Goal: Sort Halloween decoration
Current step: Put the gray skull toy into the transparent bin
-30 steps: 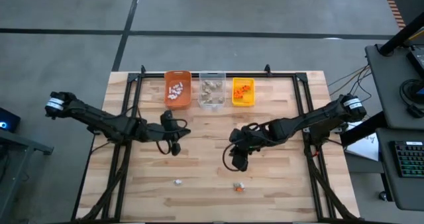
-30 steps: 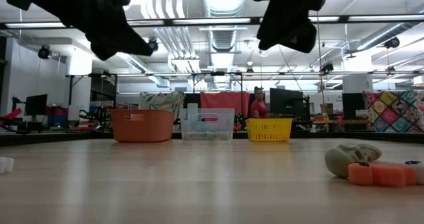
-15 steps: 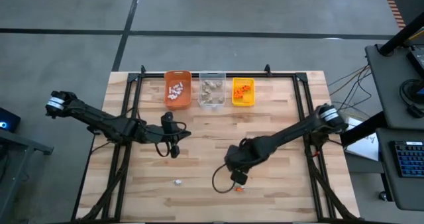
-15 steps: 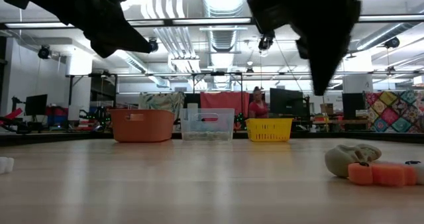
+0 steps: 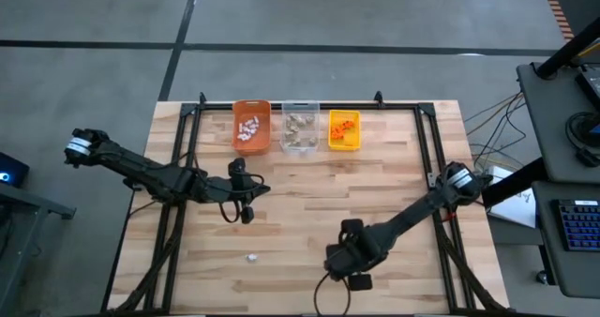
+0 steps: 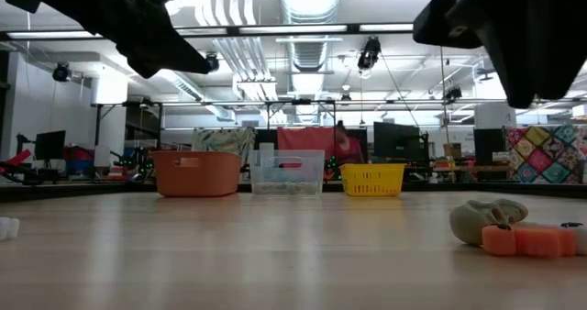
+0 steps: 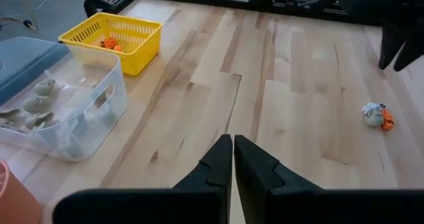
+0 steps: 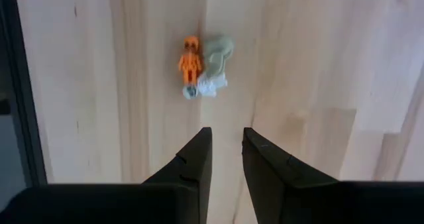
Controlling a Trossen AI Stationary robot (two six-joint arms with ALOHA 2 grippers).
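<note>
Seen from above, the right gripper [image 5: 349, 268] has swung from mid-bench down to the near edge of the table [image 5: 403, 167] within the last second and now hangs over the spot where the last small cluster of trinkets lay, hiding it; a lone white trinket [image 5: 251, 257] sits apart toward the near-left, while the left gripper [image 5: 246, 207] waits unmoved left of centre. Along the far edge stand the orange bin [image 5: 251, 128], the clear bin [image 5: 300, 128] and the yellow bin [image 5: 344, 131], each already holding pieces, so the sort looks close to done. At table level, the right arm has slid to the upper right of the frame, above a grey-tan trinket [image 6: 486, 220] that touches an orange trinket [image 6: 525, 240] in front of it. The left wrist camera shows its own fingers [image 7: 215, 164] pressed together on nothing, the same small cluster well off across bare planks. The right wrist camera looks straight down: the fingers [image 8: 199, 158] stand a little apart, empty, with the orange figure, the grey-tan piece and a small white scrap [image 8: 209, 86] bunched just beyond them. Judged from this, a pick is at hand; the three pieces touching one another is the obstacle, since closing on one may drag its neighbours.
</note>
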